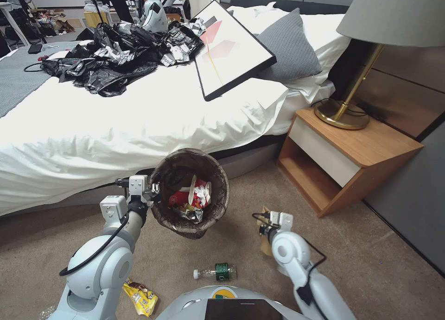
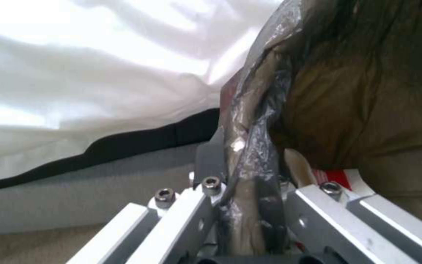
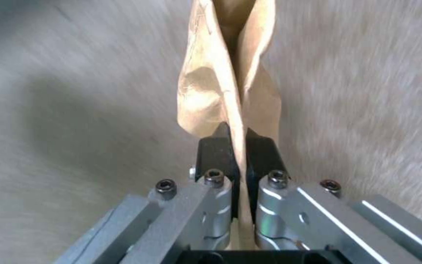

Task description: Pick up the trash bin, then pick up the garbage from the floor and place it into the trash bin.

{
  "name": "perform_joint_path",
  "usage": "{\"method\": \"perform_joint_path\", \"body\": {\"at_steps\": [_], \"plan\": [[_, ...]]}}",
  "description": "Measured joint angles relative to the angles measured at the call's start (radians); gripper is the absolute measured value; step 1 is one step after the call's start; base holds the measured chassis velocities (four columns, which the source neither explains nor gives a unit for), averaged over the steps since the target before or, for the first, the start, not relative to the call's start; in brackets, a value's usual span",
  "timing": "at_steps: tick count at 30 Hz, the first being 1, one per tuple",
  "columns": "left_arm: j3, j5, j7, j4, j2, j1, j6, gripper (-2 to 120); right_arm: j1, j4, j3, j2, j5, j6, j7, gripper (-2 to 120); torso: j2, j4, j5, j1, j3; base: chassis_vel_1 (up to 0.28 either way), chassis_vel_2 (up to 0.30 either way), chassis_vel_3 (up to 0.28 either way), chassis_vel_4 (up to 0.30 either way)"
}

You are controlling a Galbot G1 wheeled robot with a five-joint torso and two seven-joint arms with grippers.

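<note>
The trash bin (image 1: 185, 154), lined with a dark bag, hangs tilted above the carpet in front of the bed, its opening facing up toward me. My left gripper (image 1: 155, 193) is shut on its rim; in the left wrist view the fingers (image 2: 211, 172) pinch the liner and the rim (image 2: 250, 190). Red-and-white wrappers and white tissue (image 1: 192, 197) lie inside. To the bin's right, my right gripper (image 1: 264, 225) is shut on a tan paper bag (image 1: 266, 248), (image 3: 221, 84) just above the floor. A clear bottle with a green label (image 1: 215, 271) and a yellow snack bag (image 1: 141, 298) lie on the carpet near my base.
The bed (image 1: 116, 125) with white sheets spans the left, carrying black plastic bags (image 1: 116, 56), a framed picture (image 1: 232, 47) and a grey pillow (image 1: 289, 47). A wooden nightstand (image 1: 352, 158) with a brass lamp (image 1: 343, 114) stands at the right, a dark wall beyond it.
</note>
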Motion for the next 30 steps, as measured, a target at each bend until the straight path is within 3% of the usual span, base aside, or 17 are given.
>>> {"method": "perform_joint_path", "body": {"at_steps": [2, 4, 5, 8, 9, 11, 12, 15, 16, 24, 27, 30], "plan": [[0.000, -0.001, -0.001, 0.000, 0.001, 0.002, 0.000, 0, -0.003, 0.046, 0.009, -0.022, 0.024, 0.000, 0.011, 0, 0.000, 0.0003, 0.0000, 0.000, 0.000, 0.000, 0.000, 0.000, 0.000], [0.001, 0.001, 0.000, 0.000, 0.002, 0.004, 0.000, 0, -0.005, 0.178, 0.047, -0.124, 0.096, 0.000, 0.023, 0, 0.000, 0.0000, -0.0001, 0.000, 0.000, 0.000, 0.000, 0.000, 0.000], [0.001, 0.001, 0.000, 0.000, 0.002, 0.004, 0.000, 0, -0.005, 0.178, 0.047, -0.124, 0.096, 0.000, 0.023, 0, 0.000, 0.0000, -0.0001, 0.000, 0.000, 0.000, 0.000, 0.000, 0.000], [0.009, 0.012, 0.006, 0.007, -0.002, 0.001, 0.001, 0, 0.030, 0.314, 0.110, -0.253, 0.220, 0.000, 0.021, 0, 0.000, -0.0002, 0.0000, 0.000, 0.000, 0.000, 0.000, 0.000, 0.000], [0.009, 0.012, 0.006, 0.007, -0.002, 0.001, 0.001, 0, 0.030, 0.314, 0.110, -0.253, 0.220, 0.000, 0.021, 0, 0.000, -0.0002, 0.0000, 0.000, 0.000, 0.000, 0.000, 0.000, 0.000], [0.012, 0.022, 0.016, 0.012, -0.003, -0.003, 0.001, 0, 0.099, 0.415, 0.162, -0.341, 0.319, 0.000, -0.043, 0, 0.000, -0.0001, 0.0000, 0.000, 0.000, 0.000, 0.000, 0.000, 0.000], [0.012, 0.022, 0.016, 0.012, -0.003, -0.003, 0.001, 0, 0.099, 0.415, 0.162, -0.341, 0.319, 0.000, -0.043, 0, 0.000, -0.0001, 0.0000, 0.000, 0.000, 0.000, 0.000, 0.000, 0.000], [0.016, 0.034, 0.028, 0.017, -0.007, -0.004, 0.001, 0, 0.230, 0.466, 0.209, -0.472, 0.340, 0.000, -0.282, 0, 0.000, 0.0002, 0.0001, 0.000, 0.000, 0.000, 0.000, 0.000, 0.000], [0.016, 0.034, 0.028, 0.017, -0.007, -0.004, 0.001, 0, 0.230, 0.466, 0.209, -0.472, 0.340, 0.000, -0.282, 0, 0.000, 0.0002, 0.0001, 0.000, 0.000, 0.000, 0.000, 0.000, 0.000], [0.020, 0.042, 0.035, 0.020, -0.012, -0.005, 0.002, 0, 0.371, 0.467, 0.153, -0.589, 0.344, 0.020, -0.446, 0, 0.000, 0.0003, -0.0002, 0.000, 0.000, 0.000, 0.000, 0.000, 0.000], [0.021, 0.047, 0.038, 0.022, -0.015, -0.006, 0.002, 0, 0.450, 0.451, 0.086, -0.628, 0.334, 0.037, -0.512, 0, 0.000, -0.0001, -0.0005, 0.000, 0.000, 0.000, 0.000, 0.000, 0.000], [0.021, 0.051, 0.041, 0.027, -0.017, -0.010, 0.002, 0, 0.625, 0.403, -0.075, -0.652, 0.329, 0.057, -0.559, 0, 0.000, -0.0003, -0.0002, 0.000, 0.000, 0.000, 0.000, 0.000, 0.000]]}}
